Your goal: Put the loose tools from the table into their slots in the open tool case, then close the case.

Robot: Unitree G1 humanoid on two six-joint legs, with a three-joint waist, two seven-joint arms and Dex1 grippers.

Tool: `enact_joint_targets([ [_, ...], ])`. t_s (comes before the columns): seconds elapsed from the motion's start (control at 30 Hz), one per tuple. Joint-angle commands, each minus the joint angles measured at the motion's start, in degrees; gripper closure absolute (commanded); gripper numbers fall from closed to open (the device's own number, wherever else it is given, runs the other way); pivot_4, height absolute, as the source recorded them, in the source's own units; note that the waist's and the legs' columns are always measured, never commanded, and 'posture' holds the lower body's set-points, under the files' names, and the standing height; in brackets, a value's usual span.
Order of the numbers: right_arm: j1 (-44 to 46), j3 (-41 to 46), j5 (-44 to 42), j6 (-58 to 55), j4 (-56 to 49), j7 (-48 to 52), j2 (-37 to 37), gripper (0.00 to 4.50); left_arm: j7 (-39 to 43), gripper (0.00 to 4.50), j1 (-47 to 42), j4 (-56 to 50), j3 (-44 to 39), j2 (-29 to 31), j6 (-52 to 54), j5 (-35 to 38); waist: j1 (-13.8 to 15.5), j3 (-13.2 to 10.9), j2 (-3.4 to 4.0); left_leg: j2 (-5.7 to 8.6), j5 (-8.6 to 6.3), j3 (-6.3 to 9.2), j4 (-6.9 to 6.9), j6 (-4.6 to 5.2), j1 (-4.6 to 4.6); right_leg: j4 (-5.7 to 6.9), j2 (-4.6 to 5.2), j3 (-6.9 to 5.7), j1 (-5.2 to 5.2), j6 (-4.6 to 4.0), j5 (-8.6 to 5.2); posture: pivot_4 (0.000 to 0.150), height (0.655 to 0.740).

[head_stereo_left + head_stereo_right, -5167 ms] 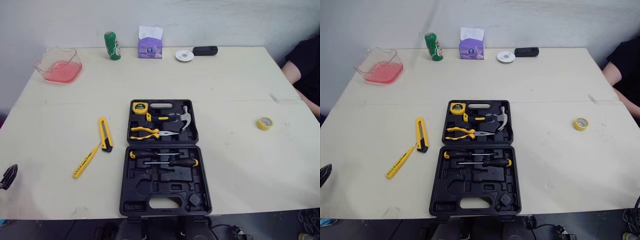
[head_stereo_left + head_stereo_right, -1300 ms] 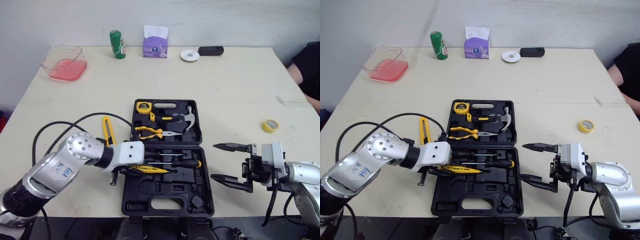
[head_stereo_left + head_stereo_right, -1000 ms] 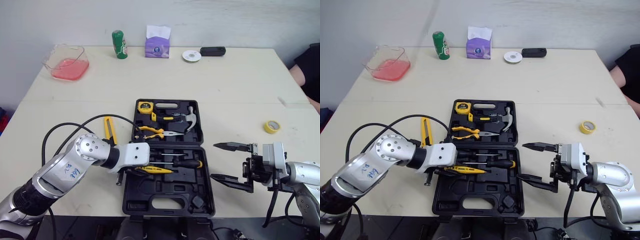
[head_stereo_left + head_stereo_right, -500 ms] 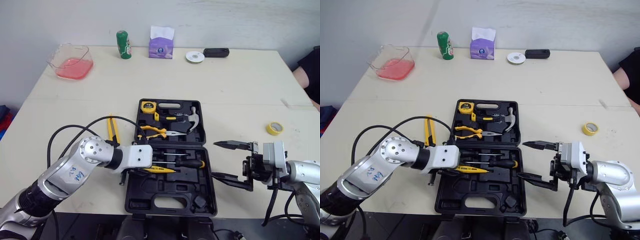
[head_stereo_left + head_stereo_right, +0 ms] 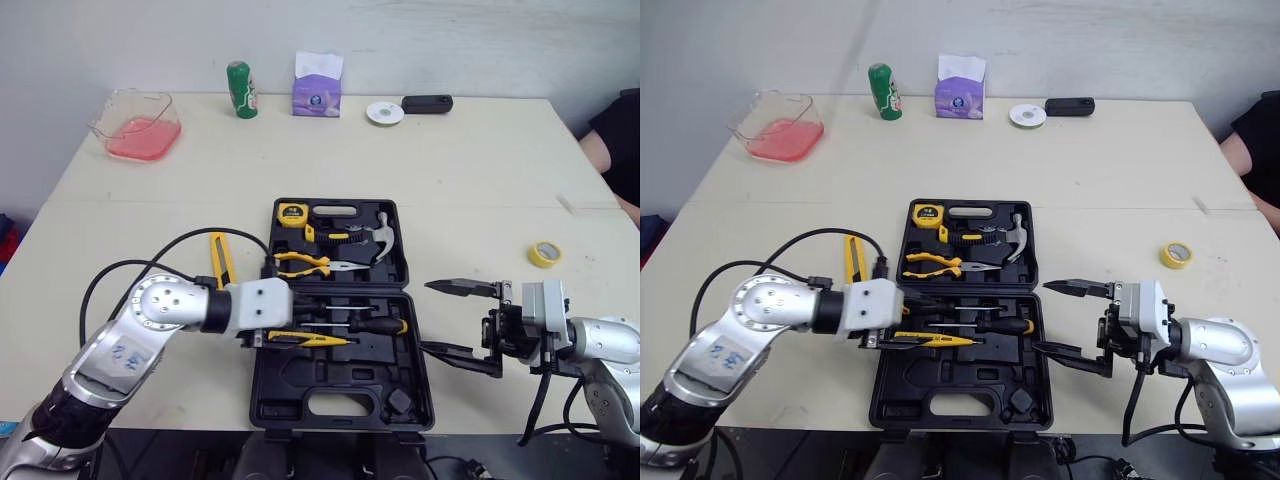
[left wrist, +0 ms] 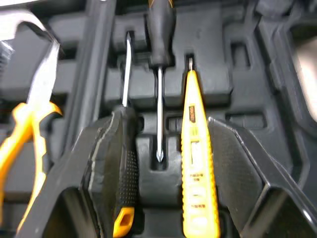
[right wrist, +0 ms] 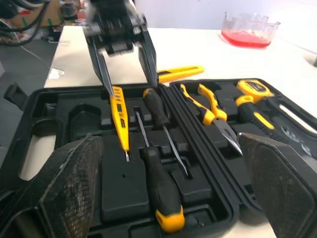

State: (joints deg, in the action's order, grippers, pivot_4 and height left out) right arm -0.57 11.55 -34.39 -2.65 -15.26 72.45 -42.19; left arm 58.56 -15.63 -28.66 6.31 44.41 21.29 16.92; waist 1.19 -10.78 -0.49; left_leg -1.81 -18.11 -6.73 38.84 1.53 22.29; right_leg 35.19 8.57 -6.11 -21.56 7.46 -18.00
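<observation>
- Lying in the near half of the one open tool case [image 5: 290,385], one yellow tester [image 5: 305,338] sat between the two spread fingers of the left gripper [image 6: 166,119], which were not closed on it.
- Two black-handled screwdrivers [image 5: 375,326] lay beside it.
- The far half held one pair of pliers [image 5: 300,264], one hammer [image 5: 378,232] and one tape measure [image 5: 291,212].
- One yellow knife [image 5: 220,262] lay loose on the table [image 5: 480,180], left of the case.
- The right gripper [image 5: 428,316] gaped wide and empty just right of the case.
- Farther off stood one tape roll [image 5: 543,253], one green can [image 5: 239,89] and one tissue box [image 5: 318,84].
</observation>
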Motion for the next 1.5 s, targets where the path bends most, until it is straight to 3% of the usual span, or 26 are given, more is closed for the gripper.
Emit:
enact_joint_targets([
  [0.03, 0.6, 0.5, -0.2, 1.2, -0.1, 0.6, 0.0, 0.00, 2.7, 1.58, 1.8, 1.4, -4.7, -1.7, -4.2, 6.1, 0.0, 0.0, 0.00, 0.00, 0.00, 0.00, 0.01, 0.00, -0.01, 0.00, 0.00, 0.00, 0.00, 0.00, 0.00, 0.150, 0.7400],
  [0.13, 1.2, 0.2, 0.1, 1.3, 0.5, 0.6, 0.2, 0.00, 4.2, 2.40, 3.1, 2.7, -5.7, -2.7, -5.7, 8.6, 0.0, 0.0, 0.00, 0.00, 0.00, 0.00, 0.08, 0.00, -0.01, 0.05, 0.00, 0.00, 0.01, 0.00, 0.00, 0.150, 0.7400],
  [0.27, 1.6, 0.2, 0.3, 1.5, 1.1, 0.9, 0.3, 0.00, 3.7, 4.24, 5.0, 4.5, -4.3, -4.0, -7.8, 7.1, 0.1, 0.0, 0.00, 0.01, -0.01, 0.00, 0.09, 0.01, -0.01, 0.05, 0.01, 0.00, 0.02, 0.00, 0.00, 0.150, 0.7400],
  [0.3, 1.6, 0.2, 0.3, 1.5, 1.2, 0.9, 0.3, 0.00, 3.8, 4.43, 5.4, 4.6, -3.5, -3.8, -8.2, 6.1, 0.1, 0.0, 0.00, 0.01, -0.02, 0.00, 0.07, -0.01, -0.01, 0.05, 0.00, 0.00, 0.01, 0.00, 0.00, 0.150, 0.7400],
  [0.63, -0.2, 1.2, 0.0, 1.7, 0.7, 0.9, -0.2, 0.00, 0.3, 4.43, 3.4, 8.0, 2.5, -3.8, -6.6, -1.2, 0.1, 0.0, 0.00, 0.01, -0.02, -0.01, 0.07, 0.00, 0.00, 0.04, 0.00, 0.00, 0.00, 0.00, 0.00, 0.150, 0.7400],
  [1.5, -0.2, 1.0, 1.0, 2.8, 2.7, 0.5, 0.3, 0.00, -1.6, 4.43, 3.9, 11.8, 10.9, -2.1, -0.1, -9.1, 0.0, 0.1, 0.16, -0.01, -0.04, -0.03, 0.05, -0.03, -0.12, 0.05, 0.01, 0.03, 0.07, 0.00, 0.00, 0.150, 0.7400],
])
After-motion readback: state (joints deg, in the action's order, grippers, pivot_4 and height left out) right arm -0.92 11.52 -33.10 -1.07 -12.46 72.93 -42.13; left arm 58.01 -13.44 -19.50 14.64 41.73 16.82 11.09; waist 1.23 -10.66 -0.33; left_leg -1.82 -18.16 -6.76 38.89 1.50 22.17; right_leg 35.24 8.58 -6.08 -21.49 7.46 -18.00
